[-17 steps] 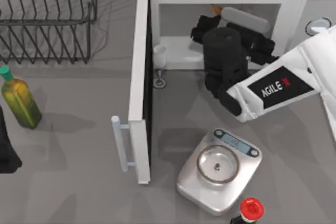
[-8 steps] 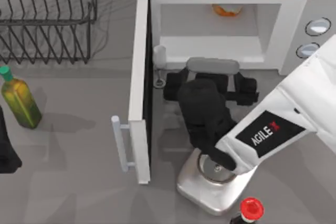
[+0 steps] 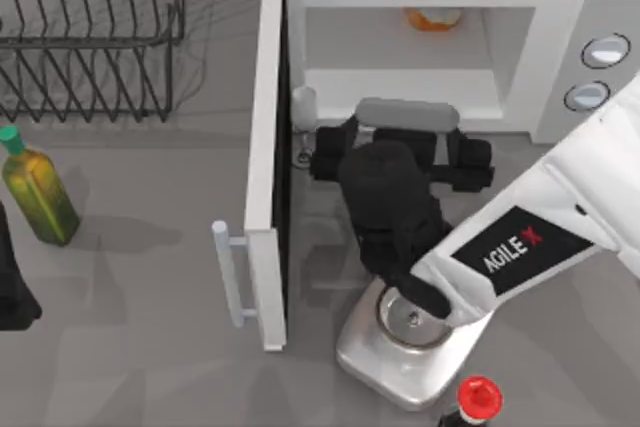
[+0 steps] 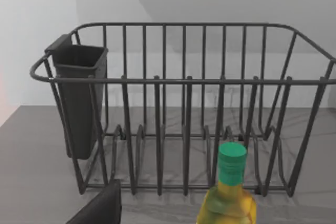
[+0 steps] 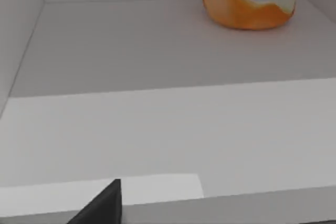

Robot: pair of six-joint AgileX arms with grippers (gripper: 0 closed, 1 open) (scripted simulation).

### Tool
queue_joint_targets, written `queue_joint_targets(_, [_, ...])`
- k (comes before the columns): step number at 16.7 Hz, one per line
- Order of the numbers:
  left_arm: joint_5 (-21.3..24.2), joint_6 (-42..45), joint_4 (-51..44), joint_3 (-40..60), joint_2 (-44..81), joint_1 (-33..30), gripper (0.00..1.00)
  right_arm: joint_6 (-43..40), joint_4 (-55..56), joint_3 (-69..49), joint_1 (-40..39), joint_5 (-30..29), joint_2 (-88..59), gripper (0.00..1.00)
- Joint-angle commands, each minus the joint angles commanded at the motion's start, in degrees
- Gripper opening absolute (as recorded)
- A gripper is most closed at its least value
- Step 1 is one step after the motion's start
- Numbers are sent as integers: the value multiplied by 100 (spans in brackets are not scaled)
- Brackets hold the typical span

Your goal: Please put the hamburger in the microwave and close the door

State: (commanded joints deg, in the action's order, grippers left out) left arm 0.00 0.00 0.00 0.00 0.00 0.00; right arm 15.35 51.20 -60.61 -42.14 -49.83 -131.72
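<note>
Right gripper (image 3: 405,142) hung just outside the microwave (image 3: 560,57), over the table between the oven's mouth and the kitchen scale (image 3: 375,365). It pointed toward the far side. It held nothing; whether it was spread or closed up could not be told.

The hamburger (image 3: 433,18) sat inside the microwave, far back against the rear wall, slightly right of centre. In the right wrist view the hamburger (image 5: 247,3) rested on the pale oven floor, well apart from the gripper.

The door (image 3: 262,167) stood fully swung out, to the left of the right gripper. Its long axis ran from far to near, hinged at the far end. Its handle (image 3: 230,272) was on the left face, at the near end. The left arm (image 3: 12,292) waited at the table's left edge, on the handle's side, so it seemed better placed to push. The right arm lay across the path the door would sweep.

A dish rack (image 3: 90,37) stood far left, holding one dark cutlery cup (image 4: 79,98). A green-capped bottle (image 3: 38,192) stood near it.
</note>
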Motion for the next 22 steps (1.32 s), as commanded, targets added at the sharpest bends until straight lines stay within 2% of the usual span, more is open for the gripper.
queue_joint_targets(11, [0, 0, 0, 0, 0, 0, 100, 39, -1391, 486, -57, 131, 843, 100])
queue_joint_targets(16, [0, 0, 0, 0, 0, 0, 100, -8, -1855, 176, -43, 133, 1193, 100])
queue_joint_targets(22, [0, 0, 0, 0, 0, 0, 100, -2, -1904, -188, -20, 61, 1514, 100])
